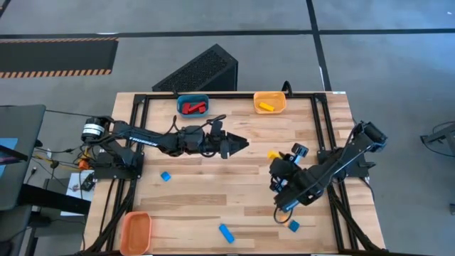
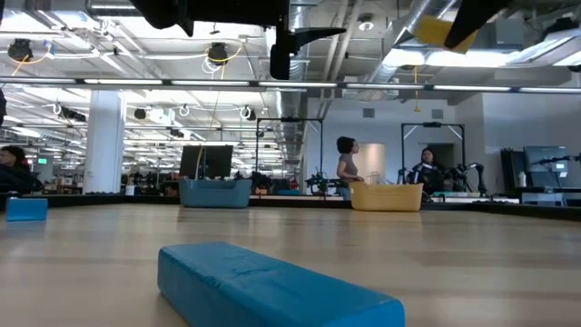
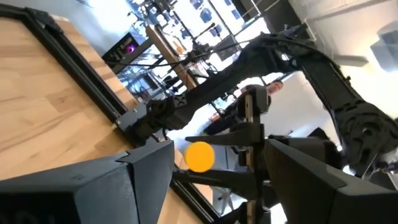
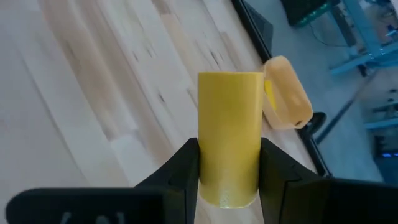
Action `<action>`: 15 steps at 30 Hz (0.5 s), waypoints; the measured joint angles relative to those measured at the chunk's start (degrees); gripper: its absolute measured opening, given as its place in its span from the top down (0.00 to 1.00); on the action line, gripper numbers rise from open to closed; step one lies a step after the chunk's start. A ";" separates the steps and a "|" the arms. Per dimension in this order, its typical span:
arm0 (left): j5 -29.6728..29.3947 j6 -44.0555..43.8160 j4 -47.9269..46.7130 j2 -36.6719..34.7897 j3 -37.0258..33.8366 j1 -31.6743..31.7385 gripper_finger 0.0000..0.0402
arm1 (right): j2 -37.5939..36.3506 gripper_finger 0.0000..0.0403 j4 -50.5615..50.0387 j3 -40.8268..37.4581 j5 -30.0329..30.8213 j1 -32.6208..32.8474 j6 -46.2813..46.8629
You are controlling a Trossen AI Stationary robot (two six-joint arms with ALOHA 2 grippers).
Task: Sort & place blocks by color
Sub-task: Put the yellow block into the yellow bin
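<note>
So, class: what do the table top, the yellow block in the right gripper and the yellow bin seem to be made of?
Table top: looks like wood, pale planks with visible grain, matt.
Yellow block, clamped in the right gripper: probably plastic, with an even colour and smooth, slightly dull faces.
Yellow bin: likely plastic too, thin-walled with rounded edges; the look alone cannot settle it.

A pale wooden counter [image 1: 213,206] with a black frame. At its far edge sit a blue bin [image 1: 193,105] and a yellow bin [image 1: 270,103]. An orange bin [image 1: 135,232] rests at the near left corner. Three blue blocks lie on the wood: one left of centre [image 1: 166,176], one near the front [image 1: 226,232], one front right [image 1: 293,225].
</note>
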 joint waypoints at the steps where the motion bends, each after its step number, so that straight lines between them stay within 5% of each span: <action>1: 0.12 -0.09 -0.35 0.00 0.00 0.13 0.41 | 0.03 0.70 -0.07 -0.72 -0.04 -0.30 0.01; 7: -0.26 -2.14 -2.99 0.00 0.00 0.42 0.41 | -2.46 0.70 -0.27 -4.40 0.02 -0.56 -0.83; 15: -1.34 -3.05 -4.96 0.02 -0.02 2.57 0.41 | -16.33 0.70 4.79 -21.69 -0.42 -0.46 10.18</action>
